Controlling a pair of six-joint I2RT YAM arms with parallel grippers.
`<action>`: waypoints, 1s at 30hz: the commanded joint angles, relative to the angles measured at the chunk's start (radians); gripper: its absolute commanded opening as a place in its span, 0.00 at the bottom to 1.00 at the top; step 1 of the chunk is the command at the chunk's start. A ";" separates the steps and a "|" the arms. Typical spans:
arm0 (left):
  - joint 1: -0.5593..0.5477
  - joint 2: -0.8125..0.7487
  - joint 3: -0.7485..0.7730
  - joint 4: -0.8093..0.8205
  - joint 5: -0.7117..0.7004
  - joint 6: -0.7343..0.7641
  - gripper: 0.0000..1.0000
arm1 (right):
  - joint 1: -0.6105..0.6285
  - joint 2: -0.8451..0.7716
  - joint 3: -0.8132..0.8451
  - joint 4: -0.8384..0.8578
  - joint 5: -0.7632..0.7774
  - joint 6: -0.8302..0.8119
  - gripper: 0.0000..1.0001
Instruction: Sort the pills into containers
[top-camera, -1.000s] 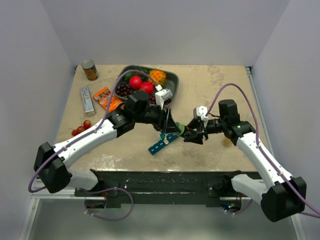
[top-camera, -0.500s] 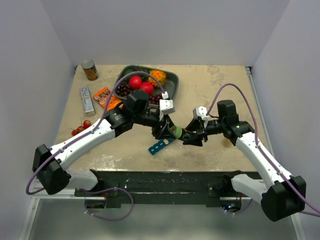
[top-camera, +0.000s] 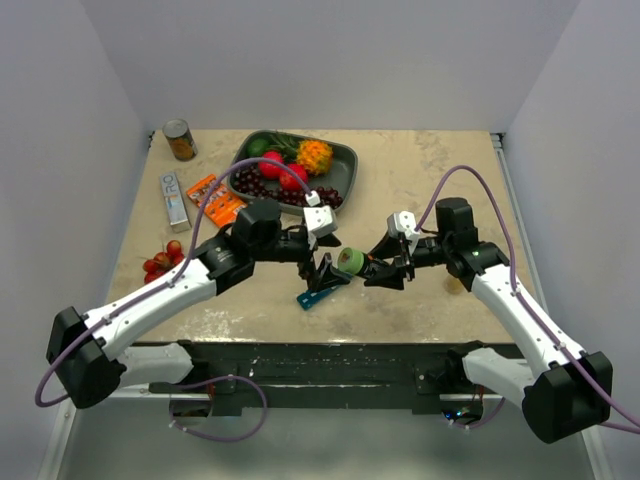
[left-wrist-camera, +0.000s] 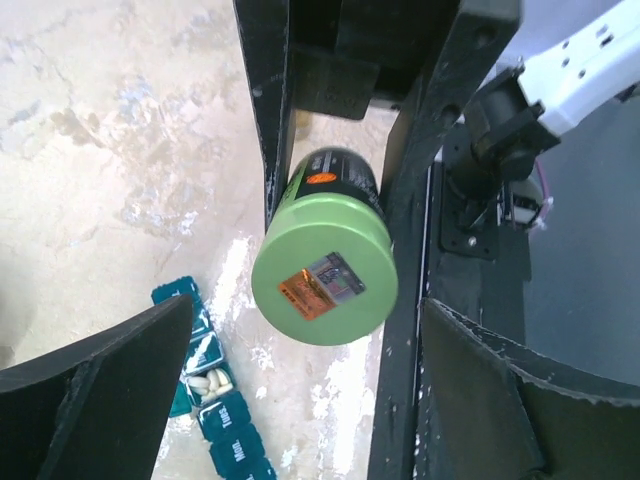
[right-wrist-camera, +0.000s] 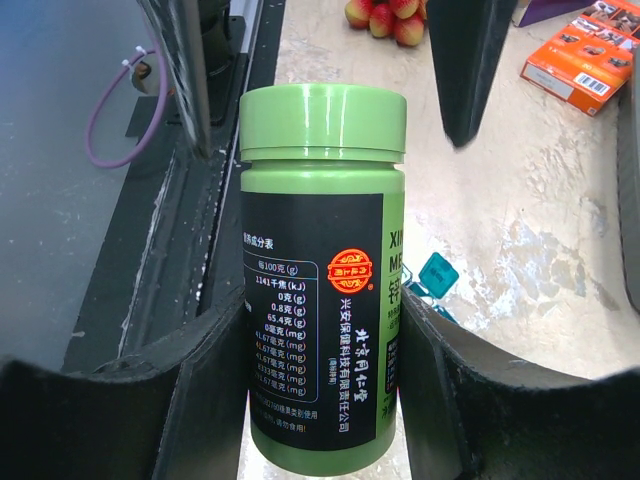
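Observation:
A green pill bottle (right-wrist-camera: 320, 280) with a black label and its green cap (left-wrist-camera: 325, 285) on lies sideways above the table, with my right gripper (right-wrist-camera: 320, 400) shut on its body. My left gripper (top-camera: 322, 270) stands open just left of the cap, not touching it, its fingers (left-wrist-camera: 100, 400) spread wide. Below it lie the teal containers (left-wrist-camera: 225, 440), a strip with one compartment open and white pills (left-wrist-camera: 208, 383) inside. In the top view the strip (top-camera: 312, 295) is partly hidden under the left gripper.
A dark grey fruit tray (top-camera: 348, 160) stands at the back. A can (top-camera: 180, 140), a white box (top-camera: 175, 200) and an orange packet (top-camera: 213, 195) lie at the left. Red fruits (top-camera: 160, 260) lie by the left arm.
My left gripper was closed round the bottle's cap end; it has let go, opened wide and drawn back to the left. The right gripper kept hold of the bottle and has hardly moved.

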 joint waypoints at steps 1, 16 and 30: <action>-0.003 -0.102 -0.027 0.146 -0.046 -0.110 1.00 | -0.002 -0.015 0.021 0.038 -0.036 -0.009 0.00; 0.017 -0.217 -0.036 -0.046 -0.359 -0.883 0.94 | -0.004 -0.018 0.017 0.054 0.044 0.000 0.00; -0.006 -0.067 -0.011 0.033 -0.272 -1.030 0.90 | -0.005 -0.018 0.008 0.072 0.068 0.008 0.00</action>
